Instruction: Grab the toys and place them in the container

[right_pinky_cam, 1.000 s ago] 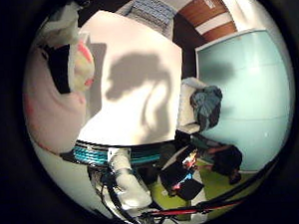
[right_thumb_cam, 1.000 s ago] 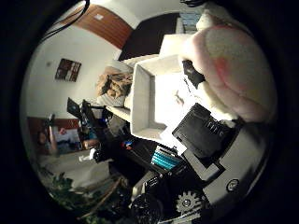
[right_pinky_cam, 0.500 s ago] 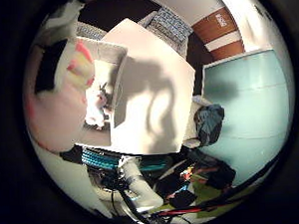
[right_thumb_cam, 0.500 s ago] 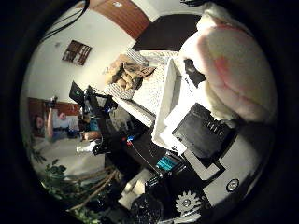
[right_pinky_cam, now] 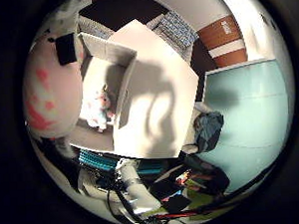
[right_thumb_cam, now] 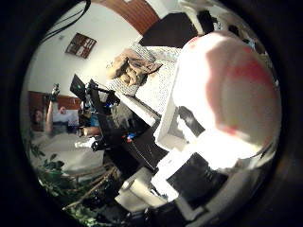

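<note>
Little-finger view: hand [right_thumb_cam: 199,184] grips pink plush [right_pinky_cam: 49,91] above container [right_pinky_cam: 112,54] holding 1 toy [right_pinky_cam: 99,111].

- The container [right_pinky_cam: 118,52] stands on the table [right_pinky_cam: 164,116], at one side of it.
- A small toy [right_pinky_cam: 99,108] lies inside the container, on its floor, near the wall that faces the rest of the table.
- A plush toy [right_thumb_cam: 227,90] sits close against the palm, held in the hand [right_thumb_cam: 199,182], above and beside the container.
- A cushion [right_pinky_cam: 178,28] lies beyond the table, past the container's far corner.
- A bag [right_pinky_cam: 208,131] lies beside the table, on the side away from the container.
</note>
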`<state>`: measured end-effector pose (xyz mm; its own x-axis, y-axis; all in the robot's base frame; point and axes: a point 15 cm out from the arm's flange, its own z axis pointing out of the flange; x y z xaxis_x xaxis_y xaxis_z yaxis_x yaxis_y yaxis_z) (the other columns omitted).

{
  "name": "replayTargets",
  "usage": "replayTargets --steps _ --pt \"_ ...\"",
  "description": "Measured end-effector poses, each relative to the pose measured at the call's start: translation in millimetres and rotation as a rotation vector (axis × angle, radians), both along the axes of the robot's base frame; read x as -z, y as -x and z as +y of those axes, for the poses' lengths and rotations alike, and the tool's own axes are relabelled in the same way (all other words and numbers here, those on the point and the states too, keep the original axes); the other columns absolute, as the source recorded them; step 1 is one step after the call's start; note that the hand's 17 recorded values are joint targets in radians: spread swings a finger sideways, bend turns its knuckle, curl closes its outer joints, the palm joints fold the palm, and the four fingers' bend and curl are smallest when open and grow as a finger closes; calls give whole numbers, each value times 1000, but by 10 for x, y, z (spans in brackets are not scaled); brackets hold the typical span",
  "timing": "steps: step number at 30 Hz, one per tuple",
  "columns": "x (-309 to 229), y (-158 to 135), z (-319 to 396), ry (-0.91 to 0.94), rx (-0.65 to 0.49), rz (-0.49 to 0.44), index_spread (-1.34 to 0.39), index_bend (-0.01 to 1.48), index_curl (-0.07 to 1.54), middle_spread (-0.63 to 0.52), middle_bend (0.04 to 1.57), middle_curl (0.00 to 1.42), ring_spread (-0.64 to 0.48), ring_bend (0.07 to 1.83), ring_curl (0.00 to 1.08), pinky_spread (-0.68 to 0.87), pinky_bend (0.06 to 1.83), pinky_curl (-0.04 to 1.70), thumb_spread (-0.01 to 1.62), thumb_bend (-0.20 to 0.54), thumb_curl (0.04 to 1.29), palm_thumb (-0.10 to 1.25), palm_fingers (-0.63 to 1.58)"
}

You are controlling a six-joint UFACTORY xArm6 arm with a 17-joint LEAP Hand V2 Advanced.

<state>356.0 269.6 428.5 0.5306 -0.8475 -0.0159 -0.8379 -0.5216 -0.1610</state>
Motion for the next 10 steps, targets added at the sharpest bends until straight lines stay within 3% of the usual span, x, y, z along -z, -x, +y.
replayTargets --steps 6,10 --pt "-28 48 -37 8 -29 3 -506 185 475 -50 349 434 16 726 378 278 856 757 1143 -20 477 694 186" --pt "-98 69 -67 3 -30 -12 -499 180 414 -44 316 397 32 699 333 400 809 701 1132 -19 456 699 218"
